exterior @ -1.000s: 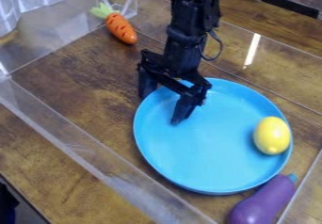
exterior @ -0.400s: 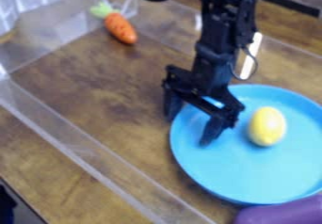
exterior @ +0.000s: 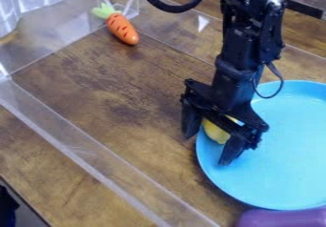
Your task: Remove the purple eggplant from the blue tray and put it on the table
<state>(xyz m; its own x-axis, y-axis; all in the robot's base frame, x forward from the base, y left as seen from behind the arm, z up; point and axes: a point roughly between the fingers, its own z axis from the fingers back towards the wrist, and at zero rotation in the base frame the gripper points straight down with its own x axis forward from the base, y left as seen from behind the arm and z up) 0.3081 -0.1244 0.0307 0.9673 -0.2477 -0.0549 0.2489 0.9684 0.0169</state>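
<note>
The blue tray [exterior: 287, 159] lies at the right, partly cut off by the frame's edge. Only a purple sliver of the eggplant [exterior: 285, 219] shows at the bottom right corner, by the tray's near rim; I cannot tell whether it rests on the rim. My gripper [exterior: 214, 140] points down over the tray's left edge, open, its dark fingers [exterior: 192, 124] standing on either side of a yellow lemon [exterior: 218, 132]. Nothing is gripped. The gripper is well left of and above the eggplant in the picture.
An orange carrot [exterior: 121, 28] with a green top lies on the wooden table [exterior: 102, 97] at the far left. Low clear acrylic walls [exterior: 76, 135] run along the left and near sides.
The gripper has travelled right and toward the camera, staying open. The tray and eggplant have slid right, partly out of frame, and the lemon now sits between the fingers.
</note>
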